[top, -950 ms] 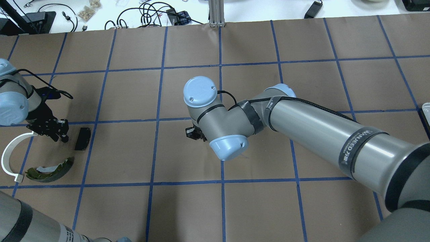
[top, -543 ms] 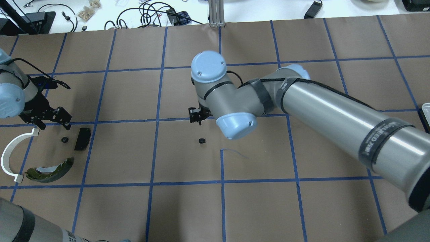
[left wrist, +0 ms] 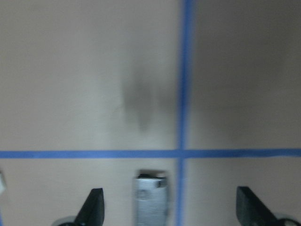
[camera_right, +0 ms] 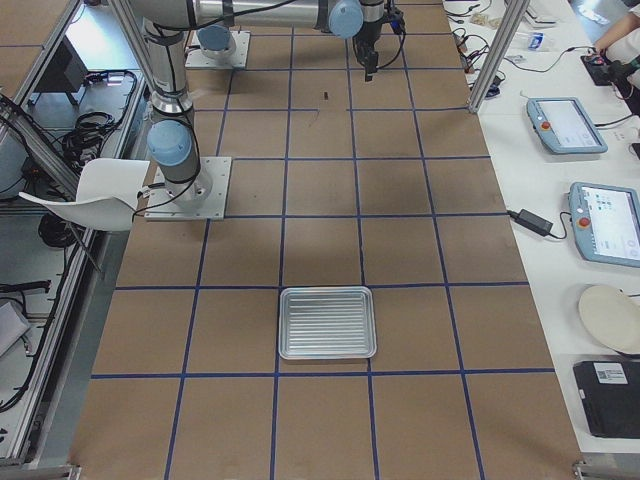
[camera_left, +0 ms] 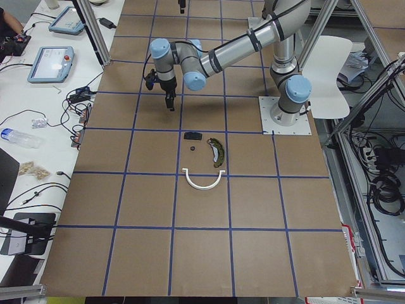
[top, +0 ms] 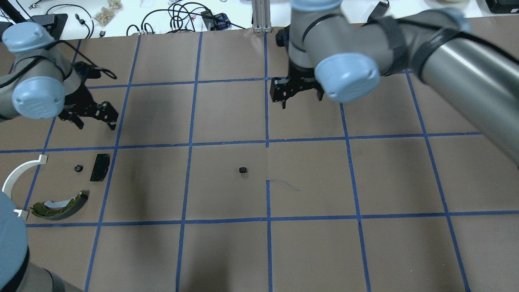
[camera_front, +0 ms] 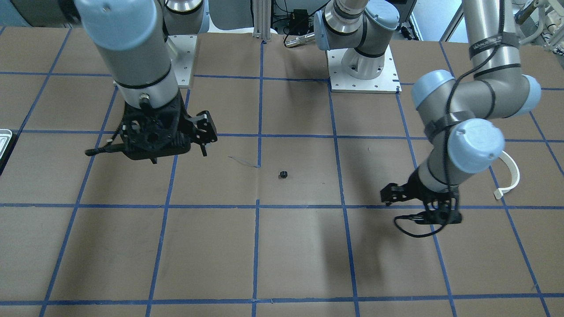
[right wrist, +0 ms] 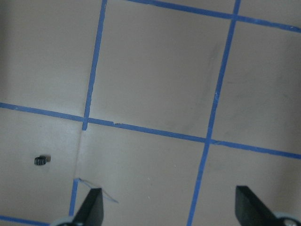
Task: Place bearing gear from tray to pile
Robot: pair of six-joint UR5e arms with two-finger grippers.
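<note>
One bearing gear (top: 243, 170) lies alone mid-surface, well apart from the pile; a second gear (top: 78, 168) sits just beside the pile's black pad (top: 99, 166). My left claw (top: 94, 115) and right claw (top: 290, 92) hang wide open, empty, beyond that pad.

The left wrist view is blurred; the white arc (top: 18, 172) is partly hidden.

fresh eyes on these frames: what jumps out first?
A lone small black gear lies mid-table, clear of both arms. The right gripper and left gripper both hover open and empty above the paper. At the robot's left lies the pile: a white plastic arc, an olive brake shoe, a black pad and a second small gear.
</note>
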